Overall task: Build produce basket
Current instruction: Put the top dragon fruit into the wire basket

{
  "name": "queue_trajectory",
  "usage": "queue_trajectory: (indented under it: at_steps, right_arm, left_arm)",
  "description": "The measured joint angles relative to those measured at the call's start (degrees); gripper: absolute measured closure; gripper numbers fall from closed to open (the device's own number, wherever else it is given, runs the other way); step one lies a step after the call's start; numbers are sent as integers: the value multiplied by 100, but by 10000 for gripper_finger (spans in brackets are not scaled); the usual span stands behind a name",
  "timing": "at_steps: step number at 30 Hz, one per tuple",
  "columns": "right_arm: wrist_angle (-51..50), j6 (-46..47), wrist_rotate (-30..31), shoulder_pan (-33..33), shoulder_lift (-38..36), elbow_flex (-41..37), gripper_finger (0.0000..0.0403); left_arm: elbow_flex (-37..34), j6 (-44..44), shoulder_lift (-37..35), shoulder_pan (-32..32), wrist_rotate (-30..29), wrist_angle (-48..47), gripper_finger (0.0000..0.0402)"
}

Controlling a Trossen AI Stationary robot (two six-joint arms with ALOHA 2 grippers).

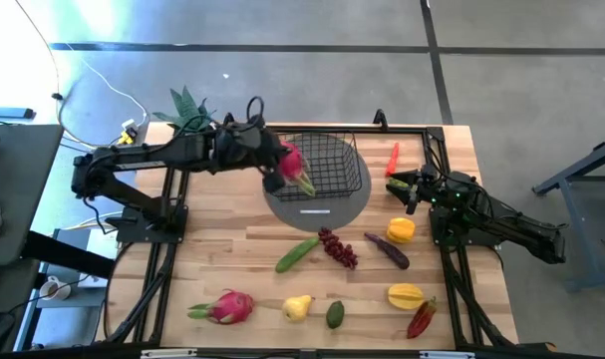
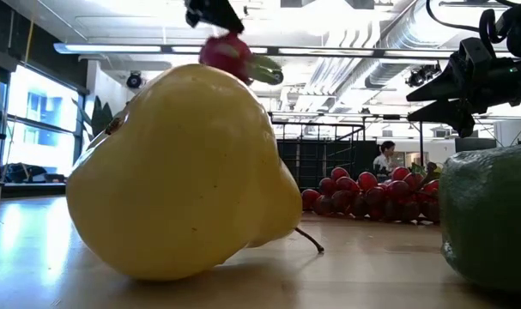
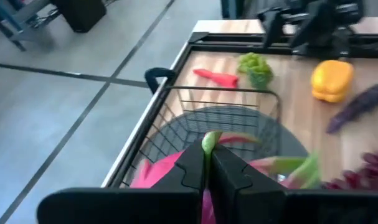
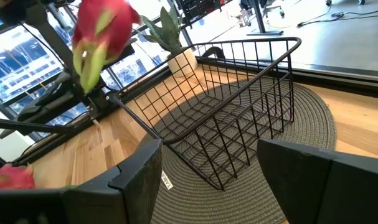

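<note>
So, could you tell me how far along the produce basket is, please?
Nothing is in the basket yet; it sits empty on the mat. The left gripper holds a dragon fruit at the basket's edge. The right gripper waits open. The rest, including the pear and grapes, lies on the table.

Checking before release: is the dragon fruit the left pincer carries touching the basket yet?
Apart. In the right wrist view the dragon fruit hangs in the air under the left pincer, with clear space between it and the rim of the empty basket.

An open-plan lab: exposed ceiling ducts (image 2: 389, 34), concrete floor (image 1: 282, 25), metal racks (image 2: 316, 150).
</note>
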Motion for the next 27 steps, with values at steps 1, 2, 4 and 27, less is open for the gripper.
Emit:
queue_trajectory:
  at_steps: [1, 2, 4, 27]
  right_arm:
    - [-2, 0, 0, 0, 0, 0, 160]
    - [0, 0, -1, 2, -2, 0, 160]
    - [0, 0, 0, 0, 0, -1, 160]
    - [0, 0, 0, 0, 0, 0, 160]
  left_arm:
    - [2, -1, 94, 54, 2, 79, 401]
    - [4, -25, 190, 119, 19, 94, 401]
    - [-2, -91, 374, 252, 81, 65, 401]
    - [-2, -994, 1792, 1162, 644, 81, 401]
